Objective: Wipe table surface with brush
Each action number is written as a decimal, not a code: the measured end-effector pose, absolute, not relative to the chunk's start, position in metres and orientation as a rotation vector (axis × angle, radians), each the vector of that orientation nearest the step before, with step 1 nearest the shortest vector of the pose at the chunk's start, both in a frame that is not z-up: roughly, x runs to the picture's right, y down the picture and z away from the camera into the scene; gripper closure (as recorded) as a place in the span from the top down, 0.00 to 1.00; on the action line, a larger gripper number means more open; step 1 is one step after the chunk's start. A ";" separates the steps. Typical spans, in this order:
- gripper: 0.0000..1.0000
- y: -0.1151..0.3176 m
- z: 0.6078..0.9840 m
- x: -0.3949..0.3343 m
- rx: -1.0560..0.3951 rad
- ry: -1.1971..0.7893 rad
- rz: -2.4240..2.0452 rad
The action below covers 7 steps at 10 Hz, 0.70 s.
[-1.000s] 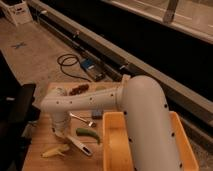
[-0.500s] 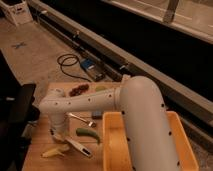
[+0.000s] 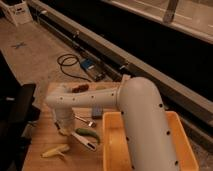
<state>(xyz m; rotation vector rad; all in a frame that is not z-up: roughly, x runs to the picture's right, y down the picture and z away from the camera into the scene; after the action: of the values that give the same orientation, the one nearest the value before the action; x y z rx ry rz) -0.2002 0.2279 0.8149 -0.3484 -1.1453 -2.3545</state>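
The wooden table surface (image 3: 45, 137) fills the lower left of the camera view. The brush (image 3: 83, 141) is in my gripper, a slim white handle with a dark end pointing toward the yellow tub. My gripper (image 3: 63, 128) hangs from the white wrist and points down at the tabletop. It is shut on the brush and close above the wood. The large white arm (image 3: 140, 115) crosses the view from the right and hides part of the table behind it.
A yellow banana (image 3: 55, 150) lies at the front left. A small silver spoon (image 3: 85, 120) and a dark green item (image 3: 90, 134) lie beside the brush. A big yellow tub (image 3: 112, 150) stands to the right. Cables (image 3: 70, 62) lie on the floor beyond.
The wrist has shifted only slightly over the table. The brush has moved with my gripper; the banana and spoon lie where they were.
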 end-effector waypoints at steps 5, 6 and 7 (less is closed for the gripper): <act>0.00 0.210 0.816 -0.238 -0.286 -1.138 -2.432; 0.00 0.218 0.806 -0.244 -0.256 -1.156 -2.444; 0.00 0.227 0.795 -0.252 -0.224 -1.178 -2.454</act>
<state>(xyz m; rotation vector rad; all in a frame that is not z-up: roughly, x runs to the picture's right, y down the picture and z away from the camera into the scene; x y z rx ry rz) -0.2517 0.2274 0.7950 -0.2239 -1.1784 -2.4544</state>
